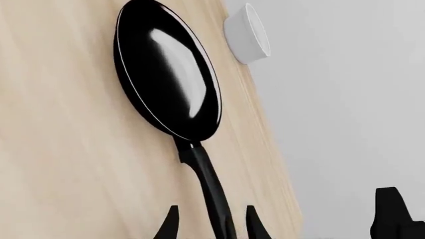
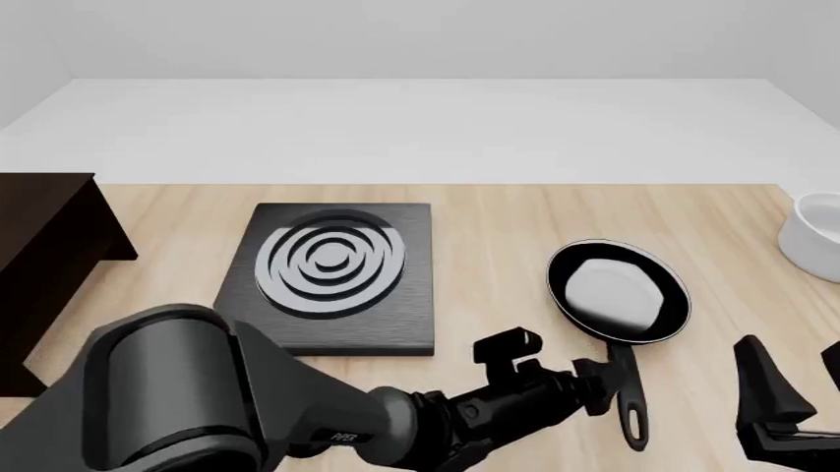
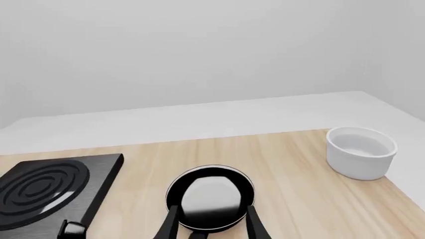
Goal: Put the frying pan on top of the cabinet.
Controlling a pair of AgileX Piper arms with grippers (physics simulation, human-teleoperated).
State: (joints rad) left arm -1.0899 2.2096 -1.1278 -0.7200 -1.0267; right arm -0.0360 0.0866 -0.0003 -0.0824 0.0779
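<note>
The frying pan (image 2: 617, 293) lies flat on the counter (image 2: 499, 246) toward its right edge, handle (image 2: 628, 388) pointing at the near edge, between the stove plate (image 2: 334, 275) and the white bowl (image 2: 813, 231) by the right edge. The left gripper (image 2: 597, 382) reaches across to the handle; in the left wrist view its fingers (image 1: 169, 224) stand apart on either side of the handle, not yet clamped. To do this grasp well, I judge the fingers should close squarely on the handle near the pan body, so the pan does not swing when lifted toward the cabinet (image 2: 46, 256) at the far-left edge. The right gripper (image 3: 211, 226) sits low near the right near corner, fingers spread and holding nothing. The cabinet is cut off by the frame, so its full top is hidden; the left fingers do not touch the handle.
</note>
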